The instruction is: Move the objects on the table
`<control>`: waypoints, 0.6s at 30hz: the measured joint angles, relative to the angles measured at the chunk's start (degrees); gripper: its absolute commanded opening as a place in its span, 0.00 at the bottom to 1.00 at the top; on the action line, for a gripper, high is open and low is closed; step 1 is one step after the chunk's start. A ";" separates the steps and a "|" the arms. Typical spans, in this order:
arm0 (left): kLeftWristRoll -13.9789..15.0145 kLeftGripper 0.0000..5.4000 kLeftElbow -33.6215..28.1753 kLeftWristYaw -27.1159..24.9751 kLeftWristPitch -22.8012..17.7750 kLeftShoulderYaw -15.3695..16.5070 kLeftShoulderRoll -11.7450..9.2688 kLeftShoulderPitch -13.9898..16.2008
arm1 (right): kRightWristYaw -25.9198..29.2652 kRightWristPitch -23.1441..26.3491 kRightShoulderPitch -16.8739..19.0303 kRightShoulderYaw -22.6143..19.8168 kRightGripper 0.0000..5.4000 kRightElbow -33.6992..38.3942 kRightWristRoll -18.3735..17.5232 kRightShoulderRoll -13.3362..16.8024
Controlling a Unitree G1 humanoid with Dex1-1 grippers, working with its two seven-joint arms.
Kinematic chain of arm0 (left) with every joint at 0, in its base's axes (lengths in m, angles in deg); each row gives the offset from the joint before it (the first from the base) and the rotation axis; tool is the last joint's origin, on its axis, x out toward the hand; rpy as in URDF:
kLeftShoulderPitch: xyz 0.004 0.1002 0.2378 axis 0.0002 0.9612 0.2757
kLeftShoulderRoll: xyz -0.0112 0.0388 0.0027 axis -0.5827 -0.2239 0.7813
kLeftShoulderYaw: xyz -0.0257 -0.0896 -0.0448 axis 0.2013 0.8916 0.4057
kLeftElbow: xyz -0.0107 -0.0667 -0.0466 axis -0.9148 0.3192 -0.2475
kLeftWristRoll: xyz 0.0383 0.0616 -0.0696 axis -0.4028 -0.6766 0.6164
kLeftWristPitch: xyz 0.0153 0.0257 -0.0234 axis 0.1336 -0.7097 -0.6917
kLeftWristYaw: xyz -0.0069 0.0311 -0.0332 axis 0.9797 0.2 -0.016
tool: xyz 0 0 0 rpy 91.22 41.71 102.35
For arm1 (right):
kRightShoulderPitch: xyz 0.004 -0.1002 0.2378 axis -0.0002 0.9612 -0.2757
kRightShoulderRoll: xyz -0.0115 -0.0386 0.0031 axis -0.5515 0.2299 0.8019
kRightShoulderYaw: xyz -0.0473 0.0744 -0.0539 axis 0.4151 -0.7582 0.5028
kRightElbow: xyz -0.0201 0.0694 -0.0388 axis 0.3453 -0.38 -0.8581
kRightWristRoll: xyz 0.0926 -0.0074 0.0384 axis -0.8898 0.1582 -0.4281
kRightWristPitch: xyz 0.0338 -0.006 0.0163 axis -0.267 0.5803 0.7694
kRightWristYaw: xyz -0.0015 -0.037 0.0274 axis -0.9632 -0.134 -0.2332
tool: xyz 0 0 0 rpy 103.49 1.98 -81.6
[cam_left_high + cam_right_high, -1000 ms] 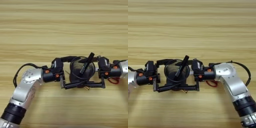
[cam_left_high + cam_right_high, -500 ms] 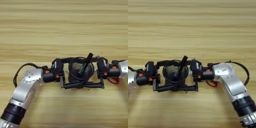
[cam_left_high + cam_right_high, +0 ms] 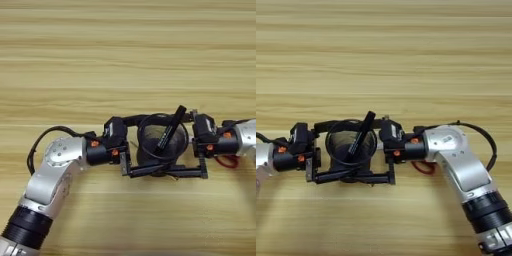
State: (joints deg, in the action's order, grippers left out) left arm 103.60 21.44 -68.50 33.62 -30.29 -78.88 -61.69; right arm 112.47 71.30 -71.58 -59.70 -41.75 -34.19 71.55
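The black mesh pen cup is held upright just above the front middle of the table. A black marker leans in it, its top poking over the right rim. My left gripper reaches in from the left, open, with one finger behind the cup and one in front of it. From the right my right gripper does the same, also open. The two front fingers meet in one line before the cup. Red scissors peek out from under my right wrist.
A black cable loops off my left forearm and another off my right forearm. The bare wooden top stretches away behind the cup and to both sides.
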 measured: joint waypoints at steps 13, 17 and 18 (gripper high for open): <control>-1.11 0.87 2.03 1.38 2.29 0.23 2.29 -0.59 | 0.03 0.02 0.20 -1.54 1.00 -0.02 -0.37 0.92; -1.75 0.87 3.15 1.65 3.51 0.30 2.63 -0.84 | -0.01 0.02 0.96 -2.77 1.00 -0.15 -1.06 1.34; -1.94 0.87 3.30 1.81 3.61 0.35 2.63 -0.84 | -0.02 0.03 1.06 -3.02 1.00 -0.27 -1.11 1.39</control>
State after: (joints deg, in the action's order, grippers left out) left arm 101.66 24.74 -66.69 37.24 -29.94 -76.25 -62.53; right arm 112.45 71.34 -70.52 -62.72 -42.02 -35.31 72.94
